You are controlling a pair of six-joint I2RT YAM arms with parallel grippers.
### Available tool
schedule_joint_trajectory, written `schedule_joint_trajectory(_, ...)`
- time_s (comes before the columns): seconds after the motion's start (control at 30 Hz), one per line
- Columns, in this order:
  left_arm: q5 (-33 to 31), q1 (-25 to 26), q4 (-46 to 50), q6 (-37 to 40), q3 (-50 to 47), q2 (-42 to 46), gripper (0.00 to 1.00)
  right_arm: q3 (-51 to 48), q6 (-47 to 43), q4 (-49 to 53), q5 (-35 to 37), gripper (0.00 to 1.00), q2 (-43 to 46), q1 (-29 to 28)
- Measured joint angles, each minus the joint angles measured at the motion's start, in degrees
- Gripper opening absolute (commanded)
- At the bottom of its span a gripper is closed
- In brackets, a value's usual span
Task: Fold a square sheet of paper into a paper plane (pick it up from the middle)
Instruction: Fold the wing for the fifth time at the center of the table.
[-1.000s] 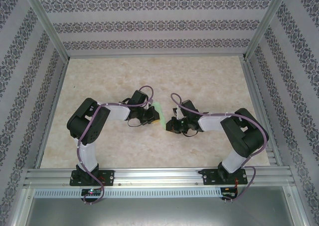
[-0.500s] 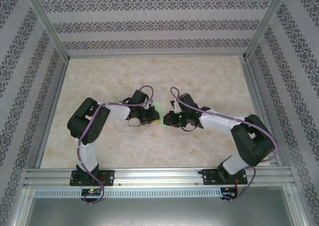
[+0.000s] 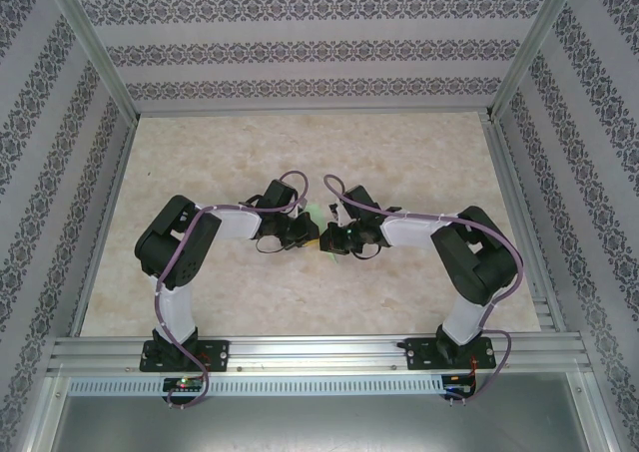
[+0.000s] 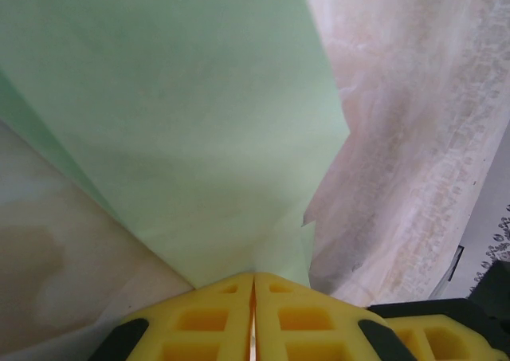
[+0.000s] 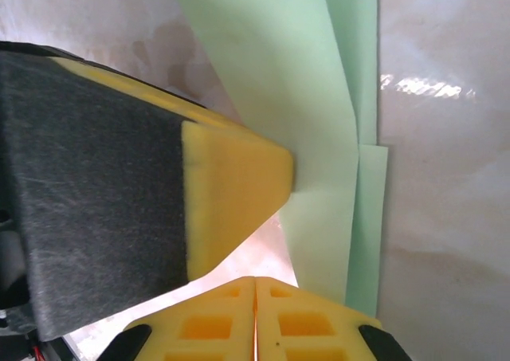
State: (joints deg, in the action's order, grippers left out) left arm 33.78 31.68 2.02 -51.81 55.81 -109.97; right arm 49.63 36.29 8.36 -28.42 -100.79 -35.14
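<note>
The square sheet of paper (image 3: pixel 316 216), pale green and folded into layers, lies between the two grippers at mid-table. My left gripper (image 3: pixel 306 234) is shut on it. In the left wrist view the paper (image 4: pixel 183 122) runs straight out of the closed yellow tips of the left gripper (image 4: pixel 253 275). My right gripper (image 3: pixel 328 240) is close beside it, tips almost meeting. In the right wrist view the right gripper (image 5: pixel 255 280) is shut with no paper in its seam. There the paper (image 5: pixel 319 178) passes behind its right finger. Whether it forms the paper plane cannot be told.
The marble-patterned table (image 3: pixel 399 163) lies inside an aluminium frame with patterned walls on three sides. A metal rail (image 3: pixel 319 350) runs along the near edge by both arm bases. Purple cables loop over each wrist.
The right arm has swung its gripper left until it sits right against the left gripper and the paper. The left arm and its hold on the paper have stayed still.
</note>
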Motion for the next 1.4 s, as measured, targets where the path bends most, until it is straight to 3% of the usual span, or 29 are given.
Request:
schedule_joint_trajectory(0.4, -0.2, 0.0, 0.8, 0.2, 0.4, 0.0, 0.11, -5.7, 0.2, -8.5, -2.7, 0.09, -0.3, 0.8)
schedule_joint_trajectory(0.73, -0.5, 0.3, 2.3, 0.2, 1.0, -0.1, 0.1, -14.9, 1.8, -13.0, -2.5, 0.08, 6.0, 0.8)
schedule_joint_trajectory(0.9, -0.4, 0.3, 2.5, 0.2, 1.1, -0.2, 0.1, -17.1, 2.3, -9.0, -2.2, 0.08, 10.0, 0.8)
schedule_joint_trajectory(1.13, -0.4, 0.3, 2.7, 0.4, 1.3, -0.2, 0.1, -12.1, 2.3, -1.6, -0.6, 0.09, 13.4, 0.8)
schedule_joint_trajectory(1.4, -0.2, 0.3, 2.9, 0.5, 1.5, -0.2, 0.1, -3.9, 2.3, -3.2, 0.2, 0.07, 4.1, 0.7)
